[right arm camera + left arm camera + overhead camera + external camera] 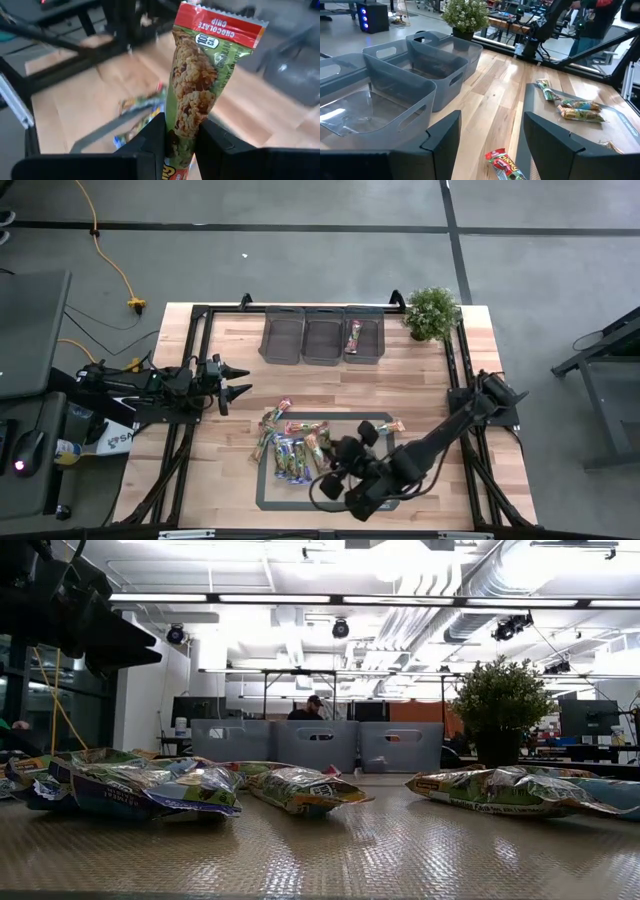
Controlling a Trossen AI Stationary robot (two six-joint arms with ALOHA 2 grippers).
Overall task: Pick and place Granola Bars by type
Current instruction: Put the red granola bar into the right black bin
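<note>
Several granola bars (290, 445) in blue, green and red wrappers lie in a loose pile on a grey mat (262, 498) near the table's front; the low view shows them (300, 788) lying flat. One red bar (354, 337) lies in the rightmost of three grey bins. My right gripper (181, 132) is raised over the mat (335, 470), shut on a green bar with a red end (200, 85). My left gripper (240, 380) waits open at the table's left, and a red bar (505, 164) lies on the wood ahead of it. My right gripper pinches the green bar between its two fingers near one end (182, 125). The rest of the bar stands out past the fingertips, and its red crimped end (220, 22) is farthest from them. The bar is lifted clear of the table and the pile.
Three grey bins (323, 335) stand in a row at the table's far side; the left bin (282, 335) and the middle one look bare. A potted plant (432, 312) stands at the far right corner. Black frame rails (200, 315) run along the table's edges.
</note>
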